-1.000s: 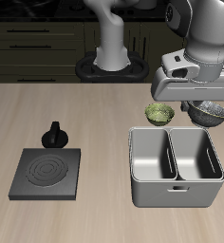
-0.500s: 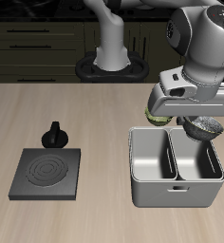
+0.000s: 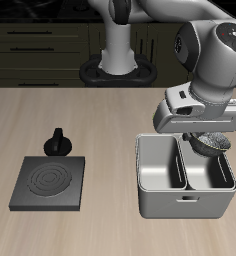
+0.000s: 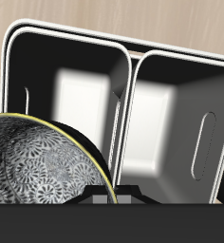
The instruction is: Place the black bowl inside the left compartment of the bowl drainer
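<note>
My gripper (image 3: 203, 139) is shut on the rim of the black bowl (image 3: 217, 143), which hangs tilted just above the bowl drainer (image 3: 185, 196). The bowl is over the back edge of the drainer's bin that lies farther from the stove plate. In the wrist view the black bowl (image 4: 40, 167) shows its silvery mottled inside close to the camera. Beyond it lie both deep grey bins, split by the drainer's middle wall (image 4: 126, 104). Both bins look empty.
A flat black stove plate (image 3: 50, 182) lies near the table's front edge, across from the drainer. A small black knobbed object (image 3: 58, 141) stands just behind it. The robot's base (image 3: 115, 68) is at the table's back.
The gripper has carried the black bowl forward and down, from behind the drainer to just over its back edge.
</note>
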